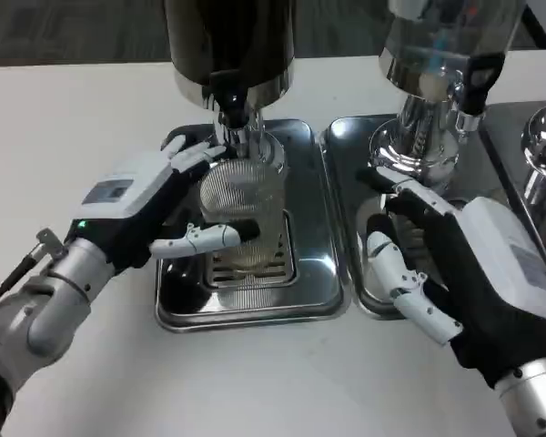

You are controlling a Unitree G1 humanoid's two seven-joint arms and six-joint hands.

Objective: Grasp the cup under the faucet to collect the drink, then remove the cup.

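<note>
Steadiness looks like the whole job at this point: the left hand (155,205) has its fingers spread open by the ribbed clear cup (241,214), one finger across the front and others behind the rim, and it wants to keep the cup upright and square under the faucet (232,114) while the drink comes. The cup stands at the centre of the frame on the grille of the left drip tray (314,273), directly below the spout of the dark dispenser (232,41) at the top. I'd say a firm but not crushing hold suits a thin ribbed cup, and when it comes away it should slide out low and level, clear of the spout. How much drink is in the cup I cannot tell; the ribbing hides any level, though the lower part looks faintly tinted. Over on the right of the frame the right hand (455,273) rests with fingers spread and holding nothing, beside the second drip tray (346,146) under a clear-bodied dispenser (441,45).
</note>
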